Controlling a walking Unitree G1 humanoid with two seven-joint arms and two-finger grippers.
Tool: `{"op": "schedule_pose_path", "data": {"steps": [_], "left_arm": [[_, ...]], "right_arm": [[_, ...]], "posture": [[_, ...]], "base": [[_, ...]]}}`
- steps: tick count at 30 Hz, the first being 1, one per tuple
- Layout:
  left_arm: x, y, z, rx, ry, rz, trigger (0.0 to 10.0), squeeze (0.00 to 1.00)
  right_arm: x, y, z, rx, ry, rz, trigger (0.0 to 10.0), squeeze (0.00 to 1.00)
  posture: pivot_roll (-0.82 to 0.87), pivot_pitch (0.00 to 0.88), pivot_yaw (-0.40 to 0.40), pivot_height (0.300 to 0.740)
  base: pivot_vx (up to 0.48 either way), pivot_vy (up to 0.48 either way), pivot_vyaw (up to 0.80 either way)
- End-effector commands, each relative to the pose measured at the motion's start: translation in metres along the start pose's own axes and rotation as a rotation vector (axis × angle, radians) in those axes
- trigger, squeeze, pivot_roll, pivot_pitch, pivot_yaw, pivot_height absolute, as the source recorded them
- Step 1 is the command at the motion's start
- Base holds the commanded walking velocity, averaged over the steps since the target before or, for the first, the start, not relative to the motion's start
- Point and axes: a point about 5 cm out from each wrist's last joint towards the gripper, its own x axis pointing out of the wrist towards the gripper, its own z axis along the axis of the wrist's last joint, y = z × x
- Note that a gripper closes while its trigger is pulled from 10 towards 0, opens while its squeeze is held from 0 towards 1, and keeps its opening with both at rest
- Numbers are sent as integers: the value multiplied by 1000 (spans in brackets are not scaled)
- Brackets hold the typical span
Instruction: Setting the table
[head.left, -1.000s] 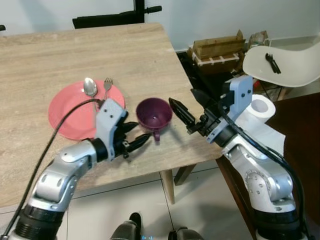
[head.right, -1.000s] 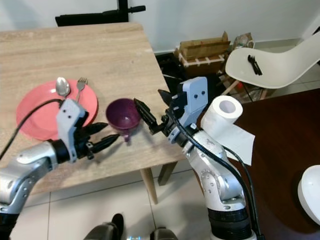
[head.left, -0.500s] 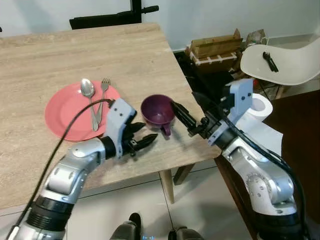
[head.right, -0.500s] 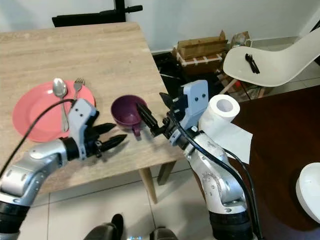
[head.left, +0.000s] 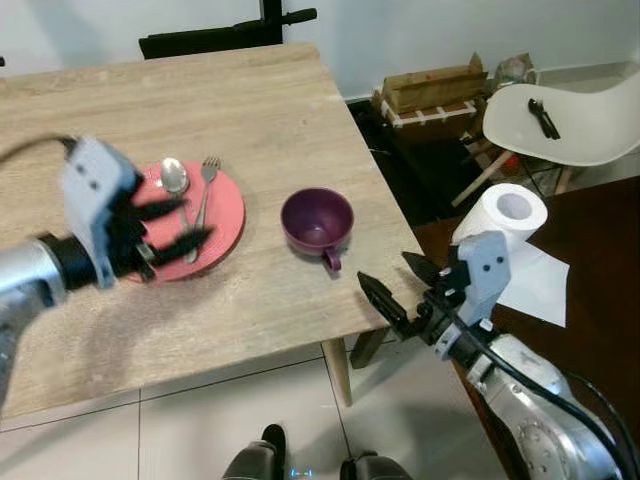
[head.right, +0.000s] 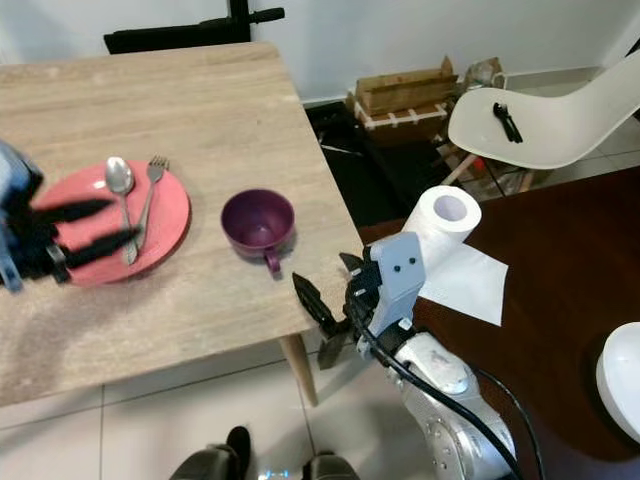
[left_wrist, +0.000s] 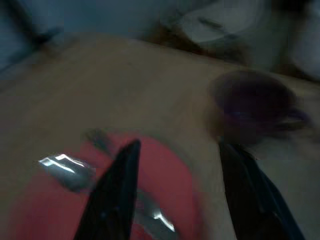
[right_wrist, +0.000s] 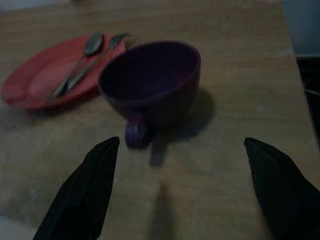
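1. Wooden table (head.left: 250, 110), everything sits on its front half.
2. Red plate (head.left: 222, 215), rigid, flat; best gripped at the rim.
3. Purple cup (head.left: 317, 217) upright just right of plate, apart from it, handle pointing toward me. Looks light, stiff, smooth, so I'd pinch the handle or wall.
4. Spoon (head.left: 178, 178) and fork (head.left: 205, 185) lie on plate, long axes pointing away, heads far. Thin, slippery.
5. My left pincer (head.left: 165, 228) spread over plate; right pincer (head.left: 405, 290) spread, over table's front right corner, empty.

Head eyes look down — wrist views (close) share the cup (right_wrist: 150, 82).
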Motion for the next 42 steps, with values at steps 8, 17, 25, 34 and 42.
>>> {"op": "schedule_pose_path", "data": {"steps": [8, 17, 25, 34, 42], "left_arm": [[34, 13, 32, 35, -140, 133, 10000, 0], [51, 6, 37, -16, -189, 138, 10000, 0], [60, -5, 34, -56, -200, 124, 10000, 0], [64, -20, 27, -87, -192, 87, 10000, 0], [64, -25, 22, -99, -178, 80, 10000, 0]], "right_arm": [[12, 14, -8, -61, 18, 13, 10000, 0], [22, 16, -19, -197, 27, -49, 10000, 0], [37, 17, -25, -221, 1, -72, 10000, 0], [52, 18, -34, -201, 9, -63, 8431, 0], [59, 17, -32, -206, -27, -60, 4745, 0]], "posture": [[-84, 131, 58, 740], [-88, 135, 55, 740], [-79, 136, 49, 740], [-65, 138, 44, 740], [-65, 138, 44, 740]], "base": [[0, 0, 0], [0, 0, 0], [0, 0, 0], [0, 0, 0], [0, 0, 0]]}}
